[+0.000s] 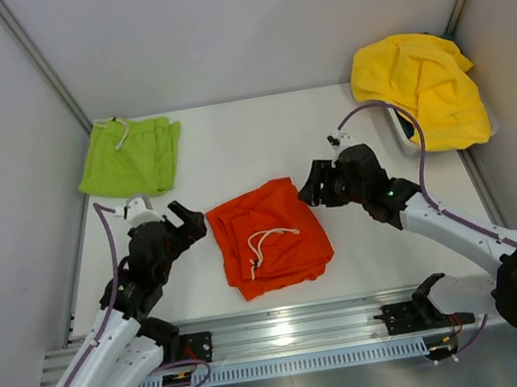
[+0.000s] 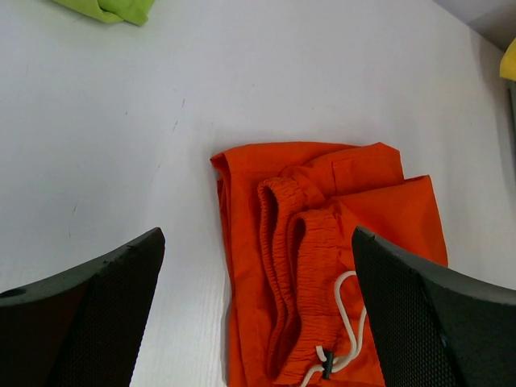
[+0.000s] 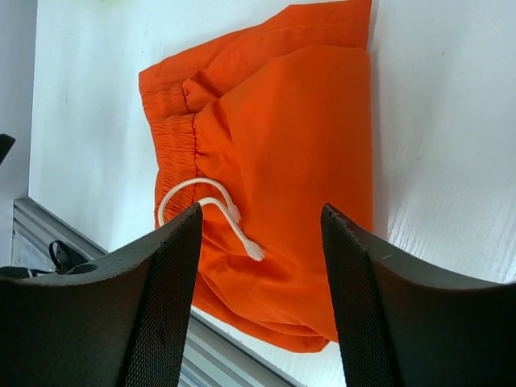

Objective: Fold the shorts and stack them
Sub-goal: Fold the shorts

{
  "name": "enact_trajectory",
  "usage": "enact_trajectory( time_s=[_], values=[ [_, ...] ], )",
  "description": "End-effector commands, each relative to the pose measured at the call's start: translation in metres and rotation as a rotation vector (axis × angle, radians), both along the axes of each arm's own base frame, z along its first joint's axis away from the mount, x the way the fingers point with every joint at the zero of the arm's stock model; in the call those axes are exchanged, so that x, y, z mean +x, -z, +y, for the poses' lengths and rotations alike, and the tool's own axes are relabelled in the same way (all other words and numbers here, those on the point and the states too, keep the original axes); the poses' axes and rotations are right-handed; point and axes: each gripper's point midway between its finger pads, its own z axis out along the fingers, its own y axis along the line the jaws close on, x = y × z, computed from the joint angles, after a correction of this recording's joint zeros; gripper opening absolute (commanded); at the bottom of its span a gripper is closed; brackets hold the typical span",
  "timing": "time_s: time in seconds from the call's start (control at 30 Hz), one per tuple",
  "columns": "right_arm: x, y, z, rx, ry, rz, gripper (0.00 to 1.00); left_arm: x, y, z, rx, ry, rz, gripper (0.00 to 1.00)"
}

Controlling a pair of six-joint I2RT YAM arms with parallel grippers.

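Observation:
The orange-red shorts [image 1: 272,237] lie folded at the table's middle, white drawstring [image 1: 268,240] on top; they also show in the left wrist view [image 2: 322,266] and the right wrist view [image 3: 274,153]. The lime-green shorts [image 1: 130,157] lie folded at the back left, with only a corner of them [image 2: 113,8] in the left wrist view. My left gripper [image 1: 187,221] hovers just left of the orange pair, open and empty [image 2: 258,242]. At that pair's right edge my right gripper [image 1: 313,187] is open with nothing in it [image 3: 260,218].
A yellow garment [image 1: 424,86] is heaped over a white bin [image 1: 398,135] at the back right. A metal rail [image 1: 291,327] runs along the near table edge. Grey walls close in left, right and back.

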Motion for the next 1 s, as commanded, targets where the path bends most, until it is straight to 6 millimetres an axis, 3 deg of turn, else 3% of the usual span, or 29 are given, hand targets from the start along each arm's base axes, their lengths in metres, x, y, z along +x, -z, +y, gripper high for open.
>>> enact_trajectory(
  time_s=[0.0, 0.23, 0.33, 0.47, 0.53, 0.63, 0.7, 0.77, 0.8, 0.93, 0.97],
  values=[
    [0.009, -0.021, 0.011, 0.047, -0.012, -0.043, 0.62, 0.006, -0.026, -0.008, 0.017, 0.052, -0.031, 0.99],
    [0.002, -0.012, 0.023, 0.025, -0.017, -0.022, 0.59, 0.005, -0.041, -0.021, -0.034, 0.120, -0.084, 0.99],
    [0.001, -0.004, 0.031, 0.020, -0.023, -0.004, 0.56, 0.005, -0.036, -0.029, -0.045, 0.162, -0.081, 0.99],
    [0.000, 0.005, 0.055, 0.004, -0.059, 0.013, 0.47, 0.009, -0.022, -0.040, -0.051, 0.195, -0.025, 0.99],
    [-0.004, 0.004, 0.074, 0.000, -0.087, 0.016, 0.43, 0.011, -0.004, -0.044, -0.044, 0.198, 0.039, 0.99],
    [-0.002, 0.028, 0.096, -0.038, -0.112, 0.065, 0.39, 0.013, 0.018, -0.046, -0.028, 0.199, 0.094, 0.99],
    [-0.002, 0.029, 0.112, -0.022, -0.141, 0.074, 0.38, 0.013, 0.032, -0.048, -0.013, 0.212, 0.131, 0.99],
    [-0.002, 0.046, 0.122, -0.042, -0.160, 0.113, 0.38, 0.013, 0.039, -0.050, 0.007, 0.225, 0.162, 0.99],
    [-0.002, 0.043, 0.131, -0.042, -0.171, 0.105, 0.37, 0.012, 0.050, -0.050, 0.021, 0.230, 0.201, 0.99],
    [-0.001, 0.076, 0.146, -0.103, -0.181, 0.166, 0.35, 0.013, 0.067, -0.051, 0.044, 0.230, 0.263, 0.99],
    [-0.002, 0.073, 0.149, -0.097, -0.184, 0.162, 0.35, 0.012, 0.070, -0.052, 0.044, 0.235, 0.269, 0.99]
  ],
)
